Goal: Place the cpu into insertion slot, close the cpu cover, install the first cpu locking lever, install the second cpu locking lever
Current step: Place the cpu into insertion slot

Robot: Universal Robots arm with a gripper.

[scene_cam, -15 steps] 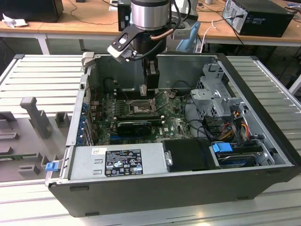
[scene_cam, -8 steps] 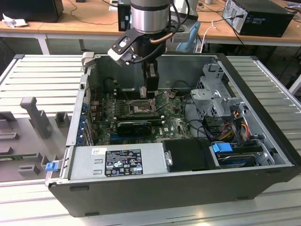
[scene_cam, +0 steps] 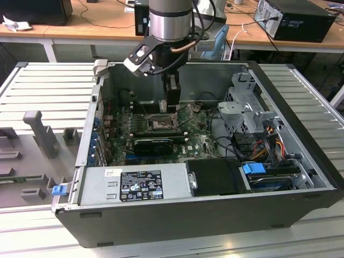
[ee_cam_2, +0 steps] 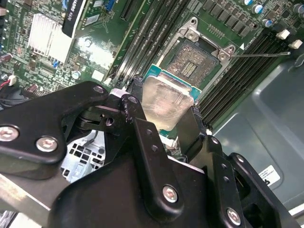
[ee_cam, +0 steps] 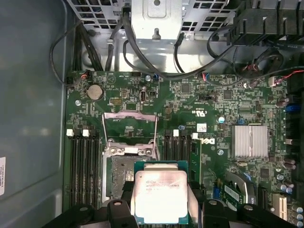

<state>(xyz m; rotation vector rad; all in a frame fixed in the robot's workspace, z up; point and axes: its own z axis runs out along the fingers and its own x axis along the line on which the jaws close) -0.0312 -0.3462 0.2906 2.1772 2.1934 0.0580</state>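
Silver-topped cpu is clamped between the two fingers of the black claw, held above the green motherboard and partly overlapping the insertion slot, not seated in it, while the cpu cover lies swung open off that slot.

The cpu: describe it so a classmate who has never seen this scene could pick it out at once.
Inside the open computer case, find the green motherboard. Near its insertion slot, the gripper holds the cpu: the flat square chip with a dull silver top, unlike the ribbed heatsink nearby.
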